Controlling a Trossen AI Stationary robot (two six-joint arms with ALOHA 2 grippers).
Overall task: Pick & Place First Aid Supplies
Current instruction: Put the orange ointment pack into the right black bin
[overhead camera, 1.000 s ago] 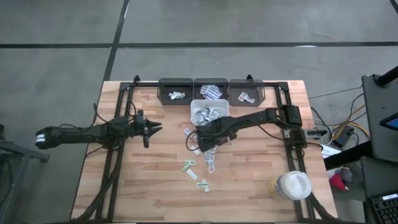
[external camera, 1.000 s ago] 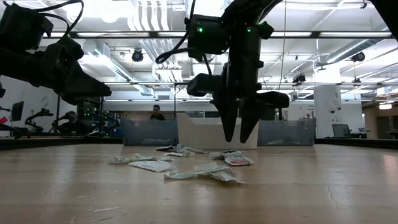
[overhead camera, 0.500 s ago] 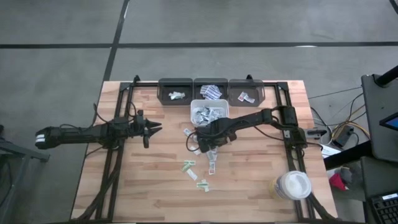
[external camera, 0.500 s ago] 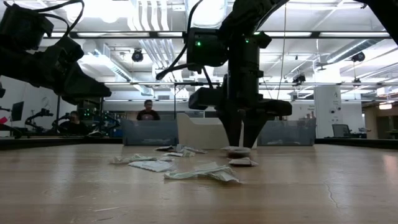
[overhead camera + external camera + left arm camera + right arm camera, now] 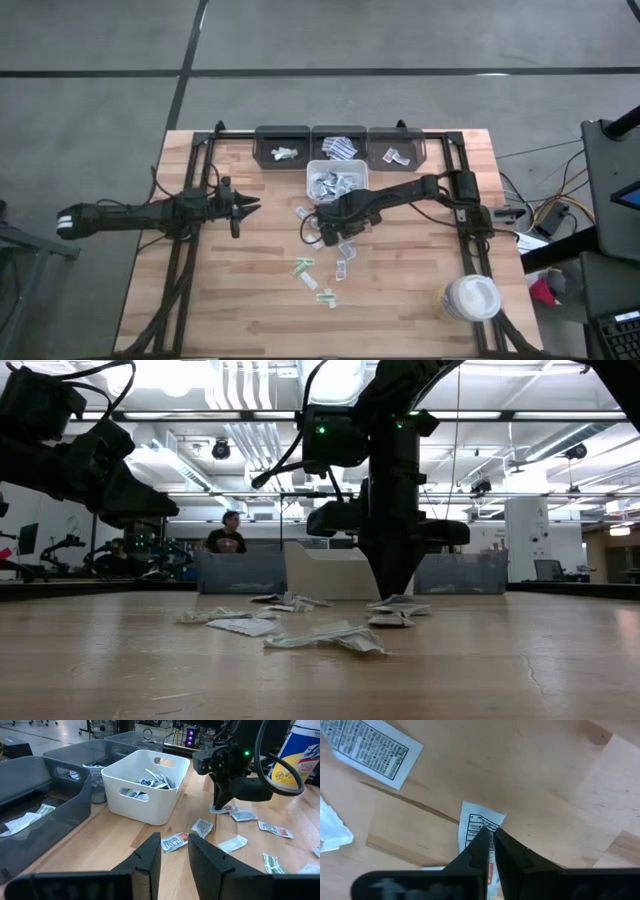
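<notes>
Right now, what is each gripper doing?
Left gripper: jaws open, holding nothing, hovering left of the pile.
Right gripper: jaws shut on a small white printed sachet on the table.

- Wooden table [image 5: 220,300]: pale butcher-block top, seen whole from above.
- Three dark grey bins [image 5: 338,146]: set side by side in a row along the table's far edge.
- White bin [image 5: 150,785]: with a handle slot in its wall, standing just in front of the middle grey bin.
- White round lidded tub [image 5: 472,298]: upright near the table's front right corner, well apart from the bins.
- Two people [image 5: 226,535]: in the room beyond the table, in the low view.
- Grey floor [image 5: 100,60]: surrounds the table.
</notes>
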